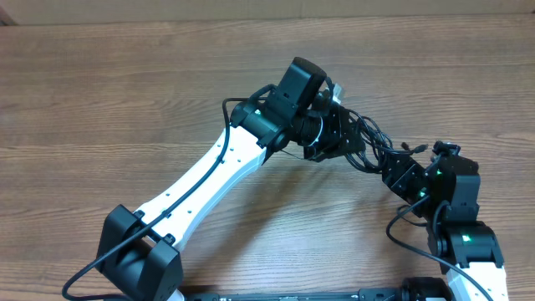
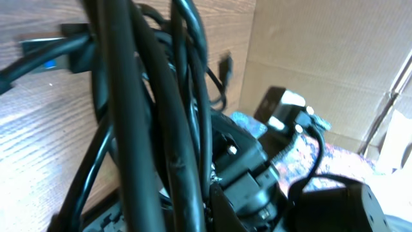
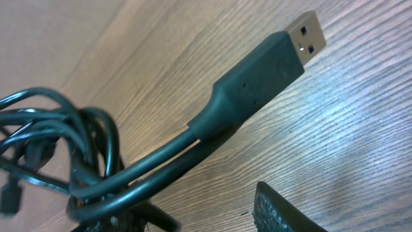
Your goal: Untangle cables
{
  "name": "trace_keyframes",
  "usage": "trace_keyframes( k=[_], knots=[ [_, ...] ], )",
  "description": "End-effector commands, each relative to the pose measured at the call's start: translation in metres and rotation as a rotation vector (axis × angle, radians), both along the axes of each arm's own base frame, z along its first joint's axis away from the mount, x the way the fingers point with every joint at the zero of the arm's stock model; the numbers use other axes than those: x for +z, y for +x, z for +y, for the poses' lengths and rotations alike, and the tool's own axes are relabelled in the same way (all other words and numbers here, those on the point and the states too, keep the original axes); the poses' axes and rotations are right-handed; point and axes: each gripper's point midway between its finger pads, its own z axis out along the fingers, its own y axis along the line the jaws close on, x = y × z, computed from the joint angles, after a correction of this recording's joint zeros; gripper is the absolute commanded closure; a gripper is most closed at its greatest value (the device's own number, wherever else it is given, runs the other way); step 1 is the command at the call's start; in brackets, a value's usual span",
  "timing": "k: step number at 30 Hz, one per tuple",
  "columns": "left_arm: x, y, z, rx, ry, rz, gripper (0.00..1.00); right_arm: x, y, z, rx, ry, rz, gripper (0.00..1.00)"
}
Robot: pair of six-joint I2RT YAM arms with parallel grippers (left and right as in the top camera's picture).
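Note:
The cables (image 1: pixel 369 139) hang as a black tangle above the wooden table, right of centre. My left gripper (image 1: pixel 334 139) is in the tangle's left side, shut on a bundle of cables (image 2: pixel 174 129) that runs through its jaws (image 2: pixel 187 216). My right gripper (image 1: pixel 399 170) sits at the tangle's right end. Its view shows a cable (image 3: pixel 161 158) ending in a USB plug (image 3: pixel 270 61) that crosses over the left side of the jaws. The right finger pad (image 3: pixel 278 209) stands apart from the cable, with bare wood in the gap, so this gripper (image 3: pixel 212 216) is open.
A cardboard wall (image 1: pixel 251 8) runs along the far edge of the table. The left arm (image 1: pixel 209 176) stretches diagonally from the front left. The right arm's base (image 1: pixel 464 242) stands at the front right. A small loose plug (image 2: pixel 225 64) hangs off the tangle.

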Motion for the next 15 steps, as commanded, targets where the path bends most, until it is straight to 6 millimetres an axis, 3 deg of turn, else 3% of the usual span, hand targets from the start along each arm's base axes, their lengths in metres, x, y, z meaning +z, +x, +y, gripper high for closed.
trace_keyframes(
  k=[1, 8, 15],
  knots=[
    [0.032, -0.023, -0.009, -0.092, -0.090, 0.001, 0.96, 0.001, 0.006, 0.000, -0.001, 0.006, 0.003, 0.49],
    [0.032, -0.015, -0.005, -0.073, -0.089, -0.013, 0.96, -0.016, -0.001, 0.000, -0.001, 0.006, 0.087, 0.56],
    [0.033, 0.004, 0.009, -0.024, -0.091, -0.017, 0.96, -0.021, -0.006, 0.000, -0.001, 0.006, 0.115, 0.60]
  ],
)
